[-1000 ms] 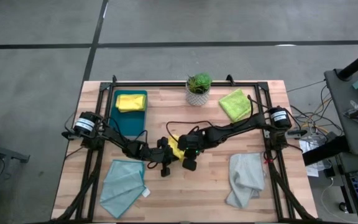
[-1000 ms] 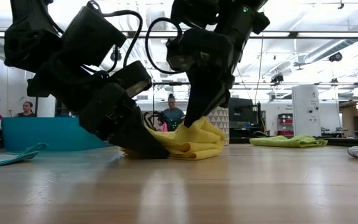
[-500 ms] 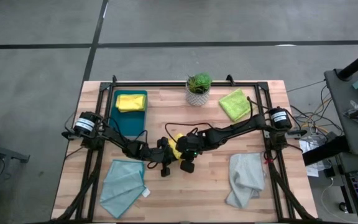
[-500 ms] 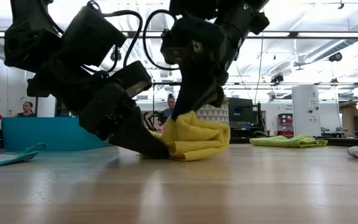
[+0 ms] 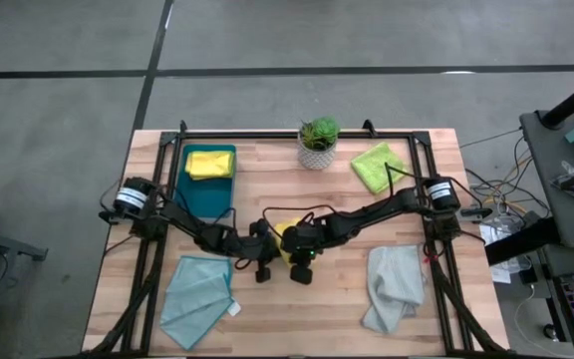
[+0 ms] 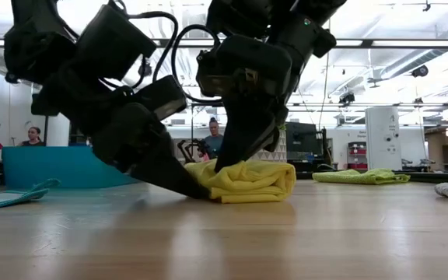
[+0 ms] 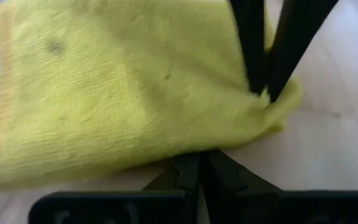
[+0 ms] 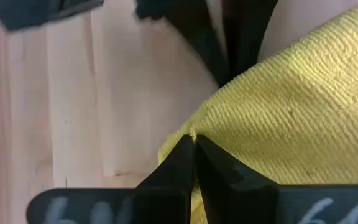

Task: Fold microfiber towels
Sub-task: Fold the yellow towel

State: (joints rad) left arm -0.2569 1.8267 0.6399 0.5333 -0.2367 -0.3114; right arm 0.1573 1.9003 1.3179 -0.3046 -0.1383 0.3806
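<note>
Since the earlier frames the right gripper [image 5: 296, 254] had slid toward the left gripper [image 5: 270, 249], dragging the top layer of the yellow towel [image 6: 246, 180] with it, so the bundle that had stood bunched and tall now lay flatter and doubled over on the table [image 5: 347, 299]. Both grippers met at mid-table with the towel between them. The left gripper [image 6: 197, 190] had its fingers clenched on the towel's edge down at the wood; its wrist view showed them closed together under the yellow cloth [image 7: 117, 99]. The right gripper [image 6: 228, 163] pressed down from above on the same end of the fold, its fingers pinched shut on a corner of the fabric [image 8: 291, 118] in its own wrist view, with the left arm's dark fingers [image 8: 197, 37] just beyond that corner.

Away from the grippers, a second yellow towel [image 5: 209, 164] sat in the tray [image 5: 204, 194] behind the left arm. A lime towel [image 5: 377, 167] lay behind the right arm, beside a potted plant [image 5: 318, 143]. A teal towel [image 5: 197, 299] lay in front of the left arm and a grey towel [image 5: 392, 287] in front of the right arm.
</note>
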